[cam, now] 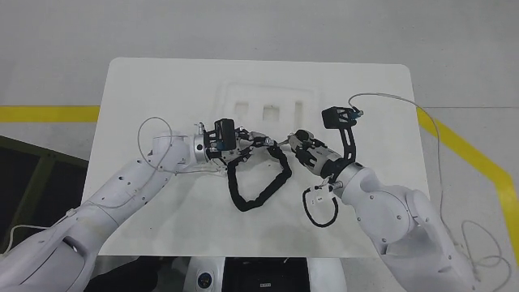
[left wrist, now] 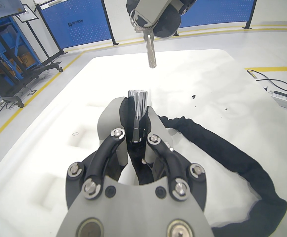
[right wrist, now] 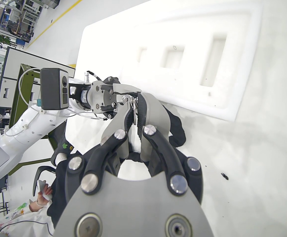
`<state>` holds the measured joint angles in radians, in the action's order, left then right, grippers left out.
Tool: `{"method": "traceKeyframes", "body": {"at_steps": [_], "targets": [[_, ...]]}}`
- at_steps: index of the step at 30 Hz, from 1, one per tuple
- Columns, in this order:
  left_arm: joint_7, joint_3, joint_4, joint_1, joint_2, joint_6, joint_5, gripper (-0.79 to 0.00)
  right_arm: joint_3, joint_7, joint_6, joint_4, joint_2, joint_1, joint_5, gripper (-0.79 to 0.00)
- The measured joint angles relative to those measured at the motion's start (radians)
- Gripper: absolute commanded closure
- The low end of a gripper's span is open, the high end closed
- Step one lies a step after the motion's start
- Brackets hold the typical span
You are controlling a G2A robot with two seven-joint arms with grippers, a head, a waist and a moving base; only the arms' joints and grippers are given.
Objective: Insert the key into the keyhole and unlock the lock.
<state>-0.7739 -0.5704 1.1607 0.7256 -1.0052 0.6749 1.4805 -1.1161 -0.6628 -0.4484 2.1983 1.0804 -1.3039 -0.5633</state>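
Note:
My left gripper is shut on the chrome cylinder of the lock, whose keyhole end sticks out past the fingertips. The lock's black fabric-covered chain trails in a loop over the table. My right gripper is shut on the head of a silver key. The key's blade points at the cylinder end, with a short gap between them. In the top view both grippers meet mid-table, left facing right. The right wrist view shows the key ring between my right gripper's fingers.
A white foam tray with three recesses lies just behind the grippers; one recess holds a small ring. Small dark crumbs dot the white table. A cable and white box lie off the table's right side in the left wrist view.

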Motion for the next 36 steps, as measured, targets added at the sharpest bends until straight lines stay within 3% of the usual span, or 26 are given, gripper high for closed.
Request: {"method": "traceKeyframes", "body": {"at_steps": [14, 21, 36], "targets": [[-0.001, 0.000, 0.000, 0.000, 0.000, 0.001, 0.001, 0.000, 0.010, 0.028, 0.011, -0.009, 0.003, -0.015, 0.005, 0.000], [-0.001, 0.000, 0.000, 0.000, 0.000, 0.001, 0.001, 0.000, 0.040, 0.111, -0.030, 0.002, 0.018, -0.021, -0.005, 0.000], [-0.001, 0.000, 0.000, 0.000, 0.000, 0.001, 0.001, 0.000, 0.142, 0.131, -0.123, -0.027, 0.050, 0.039, -0.078, 0.000]]}}
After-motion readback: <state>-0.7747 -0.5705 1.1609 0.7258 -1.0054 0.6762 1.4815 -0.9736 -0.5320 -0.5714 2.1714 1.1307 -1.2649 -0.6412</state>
